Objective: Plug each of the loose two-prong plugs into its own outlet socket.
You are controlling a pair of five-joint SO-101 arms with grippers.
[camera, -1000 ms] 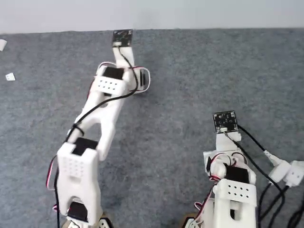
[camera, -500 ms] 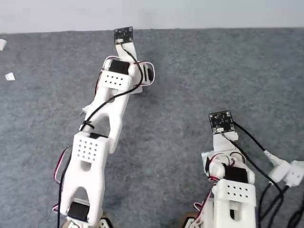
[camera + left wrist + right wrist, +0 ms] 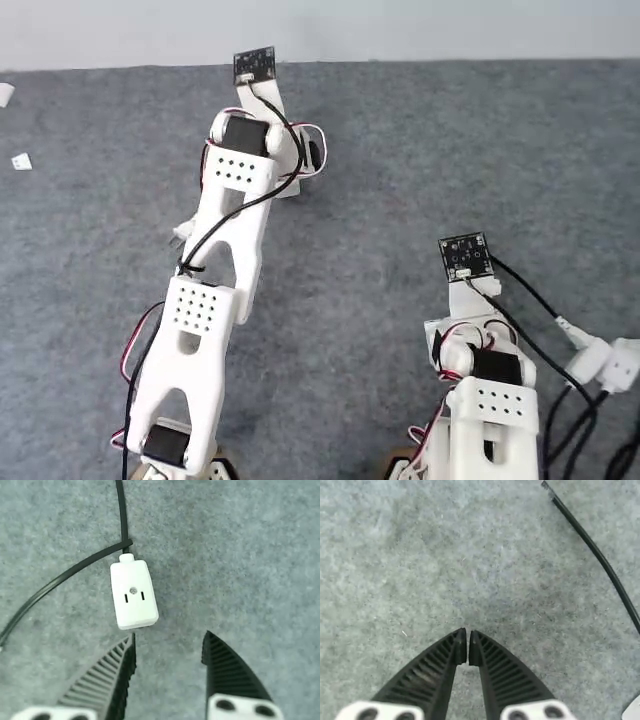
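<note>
Now left pincer [image 3: 169, 639] wide open, empty, just beside outlet socket [image 3: 133, 596].
Risk: one finger could clip socket, shoving it.

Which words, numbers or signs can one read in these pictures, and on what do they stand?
None can be read.
The white outlet socket shows only its two slots and a round hole, no print.
Any marks on the far camera board and the near camera board are too small to read.
</note>
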